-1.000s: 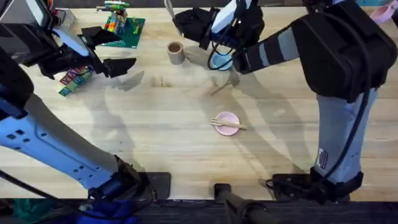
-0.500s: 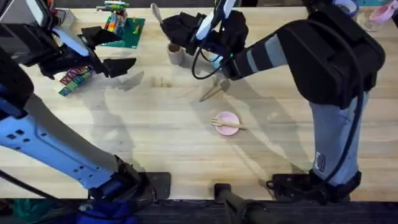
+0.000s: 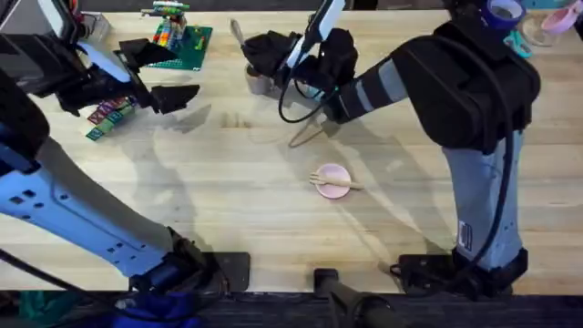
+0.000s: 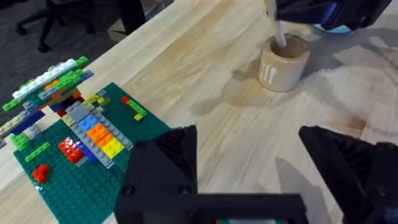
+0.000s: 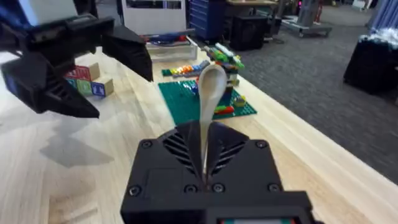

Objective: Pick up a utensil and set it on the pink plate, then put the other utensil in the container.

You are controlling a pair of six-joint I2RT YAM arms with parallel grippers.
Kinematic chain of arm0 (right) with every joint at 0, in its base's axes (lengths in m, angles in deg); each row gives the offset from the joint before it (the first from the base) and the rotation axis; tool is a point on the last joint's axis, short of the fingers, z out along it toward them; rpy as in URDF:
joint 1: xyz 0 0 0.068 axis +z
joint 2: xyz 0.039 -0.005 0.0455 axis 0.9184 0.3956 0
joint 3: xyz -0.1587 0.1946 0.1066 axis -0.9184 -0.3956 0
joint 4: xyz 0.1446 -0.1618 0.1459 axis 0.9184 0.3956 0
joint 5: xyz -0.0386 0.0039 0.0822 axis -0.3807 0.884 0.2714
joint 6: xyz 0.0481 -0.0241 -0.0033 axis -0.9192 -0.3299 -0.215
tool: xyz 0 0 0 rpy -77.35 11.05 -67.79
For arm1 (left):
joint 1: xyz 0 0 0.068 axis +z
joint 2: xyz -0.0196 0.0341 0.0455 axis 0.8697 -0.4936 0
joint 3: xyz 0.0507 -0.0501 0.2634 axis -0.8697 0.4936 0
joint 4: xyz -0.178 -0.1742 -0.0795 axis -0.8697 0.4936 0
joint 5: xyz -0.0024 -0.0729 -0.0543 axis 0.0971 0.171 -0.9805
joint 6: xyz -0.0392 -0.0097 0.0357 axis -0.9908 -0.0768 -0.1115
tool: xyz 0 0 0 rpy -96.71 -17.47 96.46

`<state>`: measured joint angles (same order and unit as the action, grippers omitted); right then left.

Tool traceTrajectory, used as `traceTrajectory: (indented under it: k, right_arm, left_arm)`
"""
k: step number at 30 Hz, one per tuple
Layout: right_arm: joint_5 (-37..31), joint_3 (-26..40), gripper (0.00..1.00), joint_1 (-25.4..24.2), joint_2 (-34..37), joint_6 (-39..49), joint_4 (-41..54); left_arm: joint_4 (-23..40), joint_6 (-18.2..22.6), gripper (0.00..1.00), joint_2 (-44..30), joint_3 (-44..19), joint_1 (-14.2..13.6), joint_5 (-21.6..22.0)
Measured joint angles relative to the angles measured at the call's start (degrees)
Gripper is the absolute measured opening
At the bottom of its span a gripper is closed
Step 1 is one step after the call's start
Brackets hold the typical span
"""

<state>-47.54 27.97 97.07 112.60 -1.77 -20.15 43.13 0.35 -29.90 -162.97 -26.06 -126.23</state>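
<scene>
The wooden fork point(image 3: 333, 181) lies across the pink plate point(image 3: 339, 171) at mid-table. My right gripper point(image 3: 266, 53) reaches across to the far left-centre and is shut on the wooden spoon point(image 5: 209, 93), which stands bowl-up between its fingers. The spoon's bowl point(image 3: 236, 29) sticks up beyond the gripper. In the left wrist view the spoon's handle point(image 4: 275, 28) dips into the mouth of the brown container point(image 4: 283, 63). That container point(image 3: 255, 84) sits just under the right gripper. My left gripper point(image 3: 175, 97) hovers open at the far left, holding nothing.
A green Lego board with bricks point(image 3: 182, 41) lies at the far left edge. Coloured letter blocks point(image 3: 107, 117) sit beside my left gripper. A light blue plate point(image 4: 339, 25) sits to the right of the container, mostly covered by the right arm.
My right arm has come down a little with the spoon above the container, and the handle now enters the cup. The left arm has not moved.
</scene>
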Motion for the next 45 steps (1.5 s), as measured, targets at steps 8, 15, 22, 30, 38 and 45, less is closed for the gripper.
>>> traceTrajectory:
  k: [8, 15, 22, 30, 38, 45]
  right_arm:
    - [-0.6, -0.1, 0.034, 0.0, 0.1, 0.4, 2.7]
    - [-0.9, -0.2, 0.034, 0.0, 0.1, 1.3, 5.5]
    - [-0.9, -0.3, 0.034, 0.0, 0.1, 1.8, 5.8]
    - [-0.9, -0.3, 0.056, 0.0, 0.1, 1.9, 5.9]
    - [-0.9, -0.3, 0.055, 0.0, 0.1, 1.9, 7.4]
    - [-0.9, -0.3, 0.163, 0.0, 0.1, 1.9, 7.7]
  left_arm:
    - [0.0, 0.0, 0.993, 0.0, 0.0, 0.0, 0.0]
    - [0.0, 0.0, 0.994, 0.0, 0.0, 0.0, 0.0]
    - [0.0, 0.0, 0.993, 0.0, 0.0, 0.0, 0.0]
    - [0.0, 0.0, 0.993, 0.0, 0.0, 0.0, 0.0]
    - [0.0, 0.0, 0.993, 0.0, 0.0, 0.0, 0.0]
    - [0.0, 0.0, 0.993, 0.0, 0.0, 0.0, 0.0]
